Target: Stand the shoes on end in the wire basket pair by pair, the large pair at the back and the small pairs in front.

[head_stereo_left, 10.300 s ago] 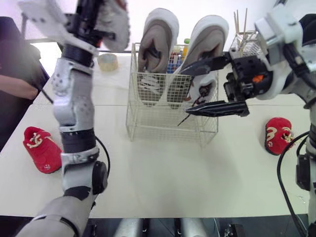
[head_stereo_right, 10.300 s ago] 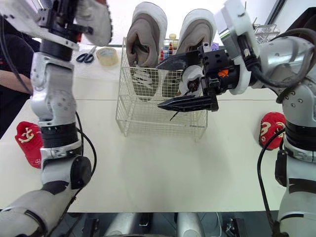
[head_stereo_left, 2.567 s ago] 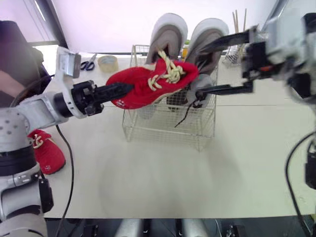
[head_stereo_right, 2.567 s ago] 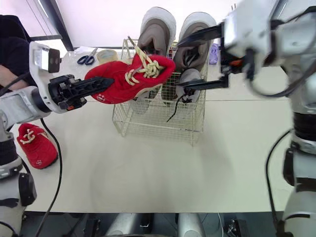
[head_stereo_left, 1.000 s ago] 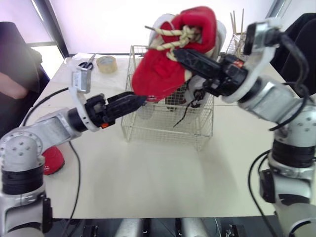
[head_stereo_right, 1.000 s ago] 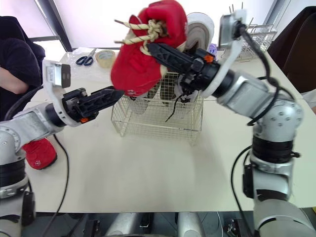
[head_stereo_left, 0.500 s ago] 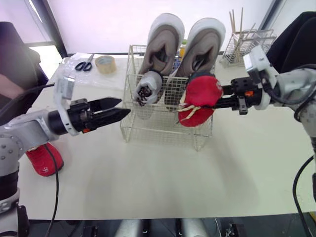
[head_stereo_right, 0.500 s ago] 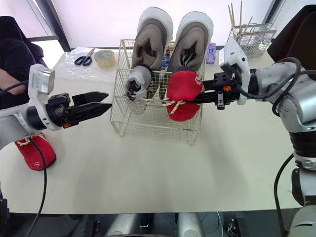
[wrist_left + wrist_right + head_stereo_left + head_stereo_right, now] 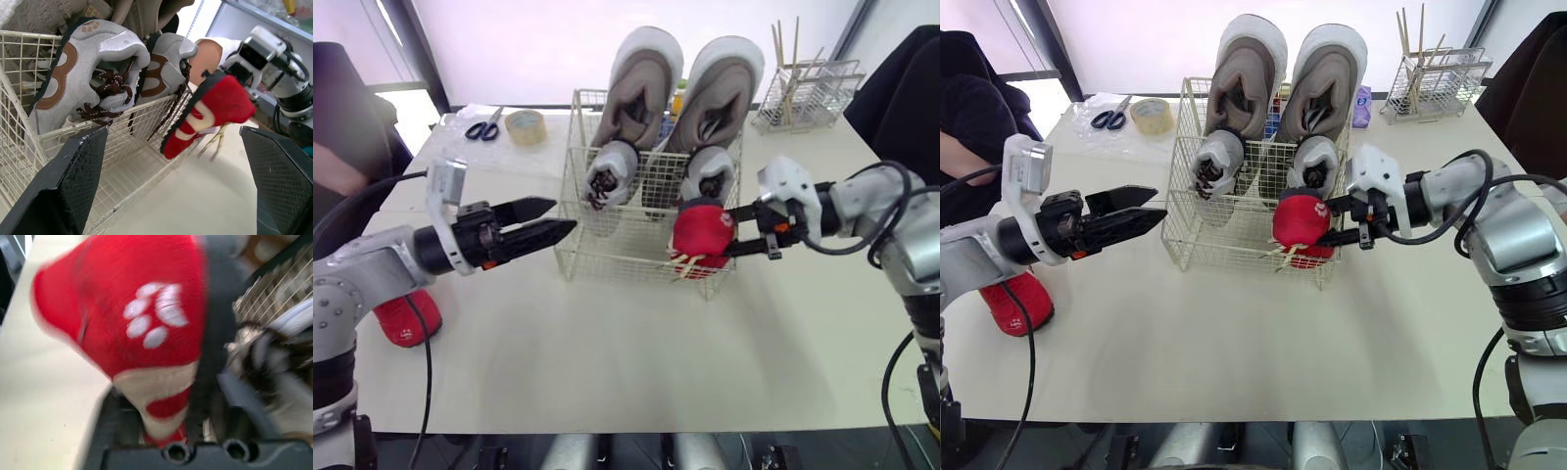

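The wire basket (image 9: 607, 257) holds two large grey shoes (image 9: 644, 83) on end at the back and two small grey shoes (image 9: 607, 176) on end before them. A red shoe (image 9: 700, 233) hangs toe-up at the basket's front right corner; whether it is inside the wire I cannot tell. My right gripper (image 9: 736, 229) is open, its fingers either side of that shoe's heel. Left of the basket my left gripper (image 9: 563, 215) stands open, holding nothing. A second red shoe (image 9: 406, 318) lies on the table at the far left, partly behind my left arm.
Scissors (image 9: 481, 125) and a tape roll (image 9: 526, 125) lie behind the basket on the left. A small wire rack (image 9: 803, 90) with sticks stands at the back right. A person's arm (image 9: 342, 176) shows at the table's left edge.
My right gripper swung the red shoe down from high above the basket to its front right corner, and its jaws have widened around the heel. The left gripper has also moved down.
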Motion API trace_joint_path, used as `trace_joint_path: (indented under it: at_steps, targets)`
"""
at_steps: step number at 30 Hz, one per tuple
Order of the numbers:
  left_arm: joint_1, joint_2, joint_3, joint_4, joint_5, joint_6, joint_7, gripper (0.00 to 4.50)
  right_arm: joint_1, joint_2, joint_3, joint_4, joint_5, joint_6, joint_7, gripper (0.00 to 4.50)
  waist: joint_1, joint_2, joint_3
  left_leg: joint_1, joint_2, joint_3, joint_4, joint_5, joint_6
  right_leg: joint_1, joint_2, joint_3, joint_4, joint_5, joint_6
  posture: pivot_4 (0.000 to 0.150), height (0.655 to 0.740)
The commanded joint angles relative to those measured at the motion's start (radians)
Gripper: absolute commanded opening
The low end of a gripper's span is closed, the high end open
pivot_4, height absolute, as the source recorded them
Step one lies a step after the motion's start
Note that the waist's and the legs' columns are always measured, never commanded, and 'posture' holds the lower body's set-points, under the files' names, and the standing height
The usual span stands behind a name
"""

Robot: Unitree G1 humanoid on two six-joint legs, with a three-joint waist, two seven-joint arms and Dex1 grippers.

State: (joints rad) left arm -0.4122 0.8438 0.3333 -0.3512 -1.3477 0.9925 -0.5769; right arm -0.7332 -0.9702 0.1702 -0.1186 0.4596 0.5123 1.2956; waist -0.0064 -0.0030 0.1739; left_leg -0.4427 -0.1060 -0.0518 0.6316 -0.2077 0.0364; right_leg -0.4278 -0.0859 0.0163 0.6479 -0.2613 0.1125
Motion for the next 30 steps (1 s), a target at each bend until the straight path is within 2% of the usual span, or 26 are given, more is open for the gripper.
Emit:
trace_joint_path:
  at_steps: [1,2,9,14,19,24,27,30]
  targets:
    - [-0.006,-0.002,0.024,-0.026,0.000,-0.022,0.004,4.50,-0.007,-0.017,-0.045,-0.051,-0.017,-0.008,-0.004,4.00,-0.001,0.000,0.000,0.000,0.000,0.000,0.000,0.000,0.000,0.000,0.000,0.000,0.000,0.000,0.000,0.150,0.7400]
    - [-0.006,-0.004,0.025,-0.025,0.001,-0.023,0.007,4.50,-0.007,-0.029,-0.050,-0.054,-0.025,-0.010,0.001,4.49,-0.001,0.000,0.000,0.000,0.000,0.000,0.000,0.000,0.000,0.000,0.000,0.000,0.000,0.000,0.000,0.150,0.7400]
    - [0.036,0.010,0.061,-0.044,0.020,-0.026,0.029,4.50,-0.069,-0.149,-0.122,-0.031,-0.045,-0.017,0.070,4.49,-0.001,0.000,0.000,0.000,0.000,0.000,0.000,0.000,0.000,0.000,0.000,0.000,0.000,0.000,0.000,0.150,0.7400]
    - [0.111,0.047,0.128,-0.075,0.058,-0.027,0.063,4.50,-0.224,-0.186,-0.164,0.059,-0.005,0.005,0.141,4.49,-0.007,0.000,0.000,0.000,0.000,0.000,-0.001,-0.001,-0.002,0.000,0.000,0.000,0.000,0.000,0.000,0.150,0.7400]
    - [0.182,0.088,0.220,-0.105,0.087,-0.016,0.156,4.50,-0.488,0.011,-0.160,0.118,0.152,0.087,0.195,4.49,-0.013,0.003,0.001,0.001,0.001,0.001,-0.002,-0.001,-0.003,-0.001,0.000,0.000,0.001,-0.001,-0.001,0.150,0.7400]
    - [0.213,0.115,0.316,-0.123,0.088,0.029,0.358,4.50,-0.554,0.233,-0.111,0.121,0.224,0.067,0.266,4.49,-0.003,0.002,0.001,0.001,0.001,0.000,-0.002,-0.001,-0.003,0.000,0.000,-0.001,0.000,-0.001,-0.001,0.150,0.7400]
    - [0.267,0.148,0.443,-0.140,0.031,0.121,0.581,4.50,-0.534,0.337,-0.019,0.155,0.184,-0.067,0.315,4.49,-0.005,0.000,0.000,0.001,0.000,-0.001,-0.001,-0.002,-0.002,-0.001,0.000,-0.001,0.001,-0.001,-0.001,0.150,0.7400]
    - [0.398,0.194,0.656,-0.169,-0.098,0.239,0.860,4.50,-0.503,0.381,0.095,0.228,0.151,-0.237,0.319,4.49,-0.010,-0.002,0.000,0.001,0.000,0.000,-0.001,-0.002,-0.002,-0.003,0.000,-0.001,0.003,0.000,-0.001,0.150,0.7400]
